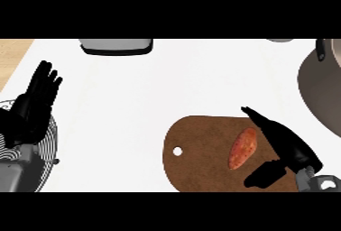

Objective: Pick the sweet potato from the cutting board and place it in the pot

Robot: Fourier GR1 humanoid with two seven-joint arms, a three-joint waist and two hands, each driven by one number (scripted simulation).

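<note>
The counter (173,81) is plain white, with a strip of pale wood (12,56) showing past its upper left corner. A grey, rounded appliance (117,45) sits at the far edge, and a round wire rack (41,155) lies at the lower left. At the right edge stands the pot (323,88), large, dark grey-brown, only partly in view.

A brown, rounded cutting board (200,158) with a small white hole near its left side lies at the lower middle. On it rests the sweet potato (242,148), orange-red, long and tapered, lying almost upright in the view and tilted a little to the right (its upper tip is the lighter end).

The right hand (288,146) hovers just right of the sweet potato, fingers straight and stretched toward the upper left, thumb spread below, wide apart and holding nothing. The left hand (34,108) rests at the left edge over the rack, fingers up and relaxed.
</note>
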